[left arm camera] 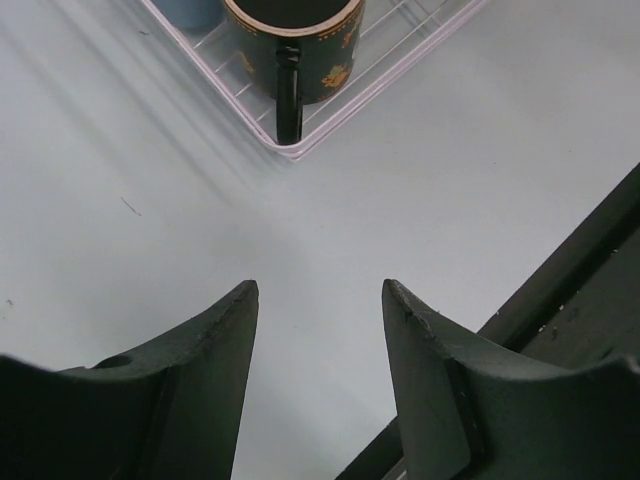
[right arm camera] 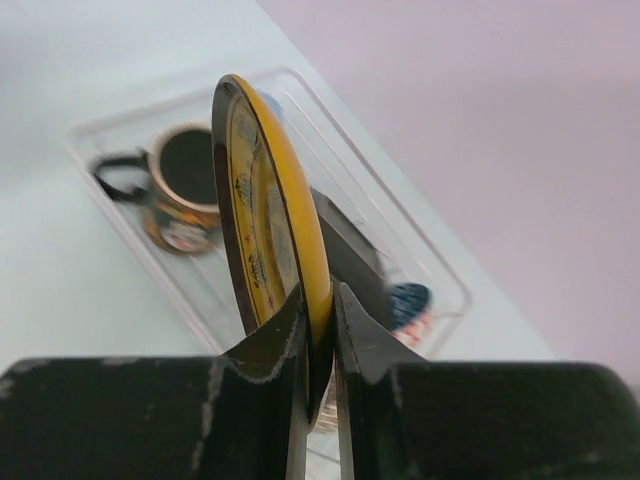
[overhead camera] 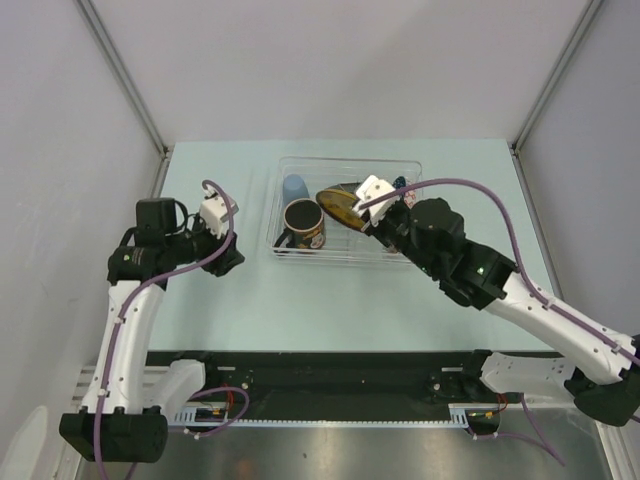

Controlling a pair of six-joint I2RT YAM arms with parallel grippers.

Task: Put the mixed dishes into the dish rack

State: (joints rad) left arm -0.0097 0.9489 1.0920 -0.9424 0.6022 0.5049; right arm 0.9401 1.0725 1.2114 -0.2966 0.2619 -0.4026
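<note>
Pinches yellow saucer [right arm camera: 268,225] on edge over the dish rack [overhead camera: 350,161] with right gripper [right arm camera: 318,300]; holds left gripper [left arm camera: 320,295] spread near the black mug [left arm camera: 300,45].

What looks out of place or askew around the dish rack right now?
Only the yellow saucer is askew: it is up on edge over the dish rack, pinched at its rim by the right claw, held rather than fallen. The black mug and light-blue cup sit inside the rack. No spill or damage shows.
</note>
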